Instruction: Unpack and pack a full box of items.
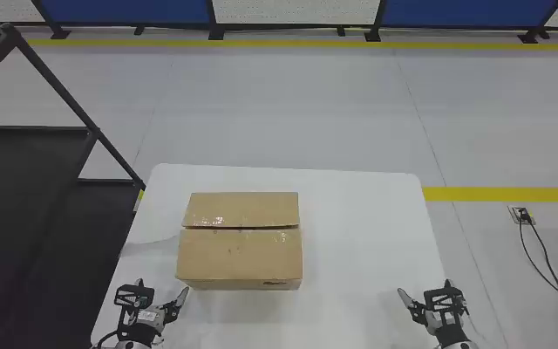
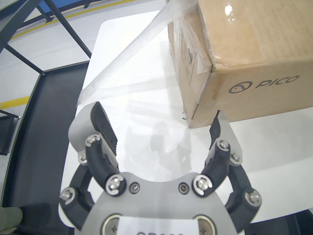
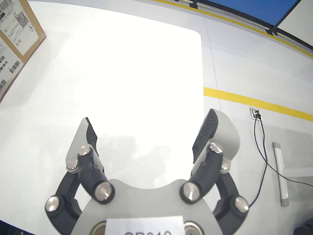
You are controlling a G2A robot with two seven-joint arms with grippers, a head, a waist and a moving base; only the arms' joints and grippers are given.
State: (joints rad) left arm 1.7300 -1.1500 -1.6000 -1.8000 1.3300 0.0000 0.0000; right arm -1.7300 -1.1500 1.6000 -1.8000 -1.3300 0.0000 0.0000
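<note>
**Shut cardboard box [image 1: 241,242] on white table [image 1: 366,227]**

Surface: the table has rounded corners and stands on a pale grey floor.
Room, left to right: a dark metal rack [image 1: 39,218] beside the table's left edge, blue wall panels [image 1: 122,10] along the far side, and a yellow floor line [image 1: 488,194] with a socket [image 1: 521,215] and black cable [image 1: 539,253].
Item: the box sits left of the table's centre. A clear tape strip [image 2: 137,50] trails off its left end.
The left claw [image 2: 156,113] is by the box's near left corner, fingers apart and empty.
The right claw [image 3: 149,117] is at the table's near right edge, well apart from the box, fingers apart and empty.
Hidden: the closed flaps cover the contents, and both wrist views cut the box off.
</note>
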